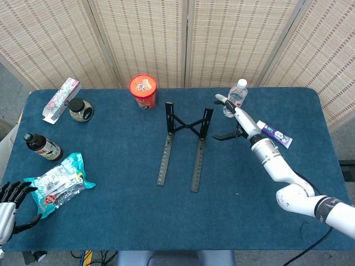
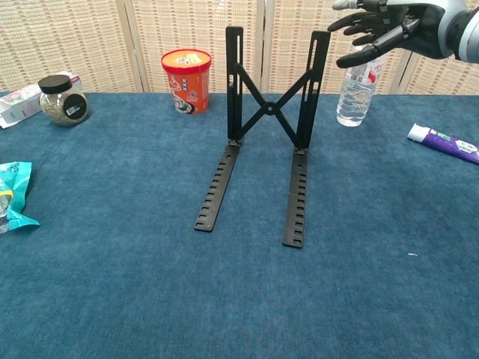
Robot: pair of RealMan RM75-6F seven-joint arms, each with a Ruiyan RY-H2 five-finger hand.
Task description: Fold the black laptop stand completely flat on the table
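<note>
Black laptop stand (image 2: 266,120) stands upright on the desk (image 2: 112,284), unfolded; right hand (image 2: 385,30) hovers beside its right upright, fingers spread, holding nothing. Approach step, I'd say: next, that hand needs contact on the upright to press it down.

Lab setup: blue-clothed table (image 1: 111,210), woven screens (image 1: 138,39).

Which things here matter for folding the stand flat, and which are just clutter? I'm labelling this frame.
Job: black laptop stand, uprights raised; right hand, open beside it.

Lying about: orange cup, water bottle, toothpaste tube, glass jar, white box, dark bottle, snack bag.
</note>
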